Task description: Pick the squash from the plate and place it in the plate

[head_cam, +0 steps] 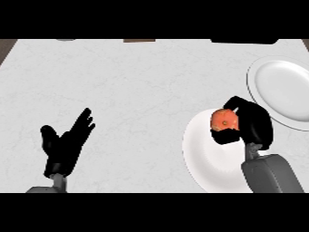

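A pale marbled desk [130,81] seen from steeply above. At lower right, the right robot hand [250,127] curls around an orange squash [224,120], grasping it over the upper edge of a white plate [207,158]. A second white plate [287,93] lies just beyond, at the right edge, its near rim partly behind the hand. At lower left, the left robot hand [63,145] rests released, fingers straight and pointing up, holding nothing, well apart from both plates.
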